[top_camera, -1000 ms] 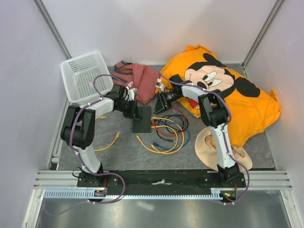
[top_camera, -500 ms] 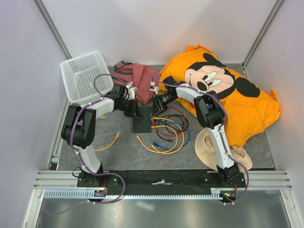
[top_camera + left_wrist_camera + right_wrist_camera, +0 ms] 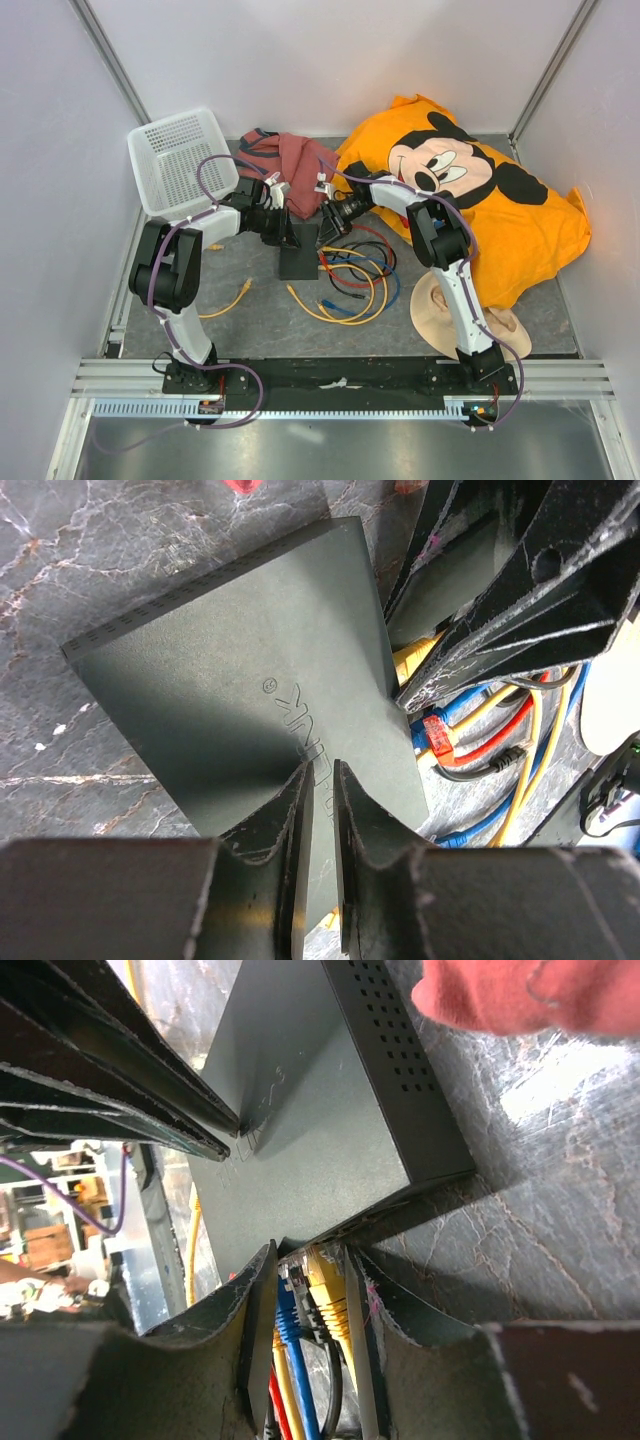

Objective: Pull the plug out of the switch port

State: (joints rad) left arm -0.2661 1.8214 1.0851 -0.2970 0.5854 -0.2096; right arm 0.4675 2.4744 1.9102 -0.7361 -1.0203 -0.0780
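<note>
The switch [image 3: 298,254] lies flat mid-table, its port edge toward the cables [image 3: 355,282]. The left gripper [image 3: 320,785] has its jaws nearly together with nothing between them, tips pressed on the switch's top to pin it. The right gripper [image 3: 305,1275] straddles the yellow plug [image 3: 327,1285] and the blue plug [image 3: 290,1305] right at the port edge, but there's no telling if it's actually biting. Best bet imo: get just one plug, squeeze its latch tab, then pull straight out along the port with the left pressing down. The ports and tabs are hidden behind the fingers, and a cloth [image 3: 520,995] cuts off the right wrist view's corner.
</note>
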